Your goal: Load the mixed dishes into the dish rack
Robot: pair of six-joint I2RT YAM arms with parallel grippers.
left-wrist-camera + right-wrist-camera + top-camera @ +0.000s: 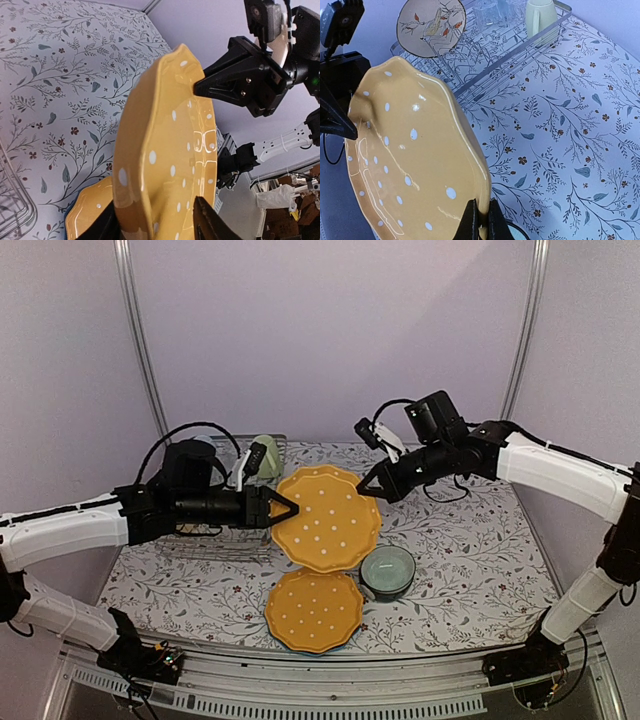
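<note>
A yellow dotted plate hangs tilted above the table between both arms. My right gripper is shut on its right rim. My left gripper has its jaws on either side of the opposite rim, not yet shut on it. A second yellow dotted plate lies flat on the table below, beside a teal bowl. The dish rack stands at the left, partly hidden by my left arm.
In the rack stand a tan bird-patterned plate, a clear glass and a pale yellow-green mug. A floral cloth covers the table. Metal frame posts rise at the back corners.
</note>
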